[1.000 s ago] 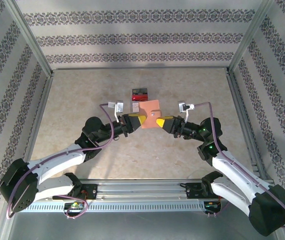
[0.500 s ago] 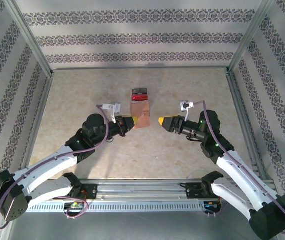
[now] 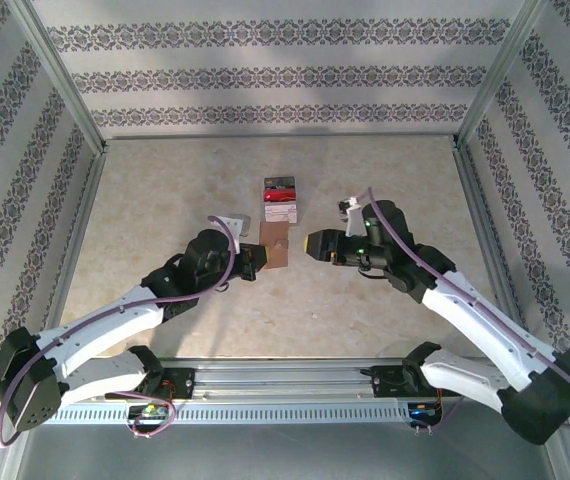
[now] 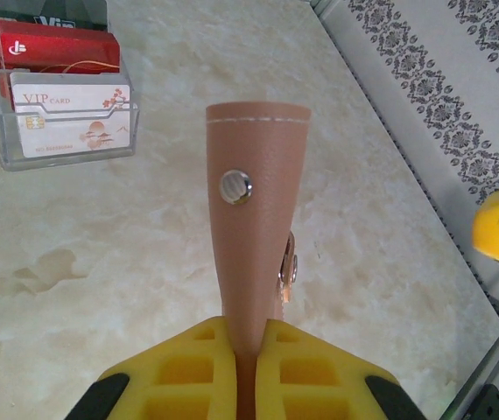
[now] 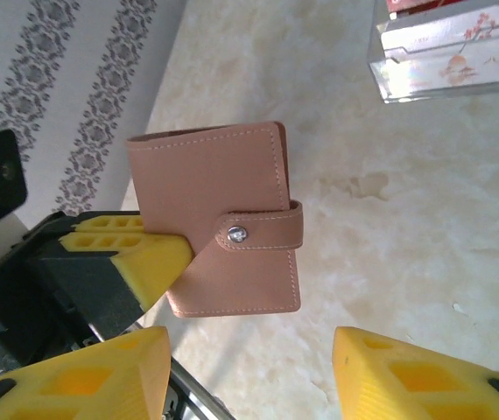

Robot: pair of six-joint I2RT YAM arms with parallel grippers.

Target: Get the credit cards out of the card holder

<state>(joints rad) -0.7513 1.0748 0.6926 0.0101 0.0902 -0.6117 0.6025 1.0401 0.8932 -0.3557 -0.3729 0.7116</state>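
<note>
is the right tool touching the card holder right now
Apart. In the top view a strip of bare table lies between the right tool and the card holder, which the left tool grips.

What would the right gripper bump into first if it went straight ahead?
Most likely the closed card holder, held by the left gripper, which sits straight ahead of the open right gripper.
</note>
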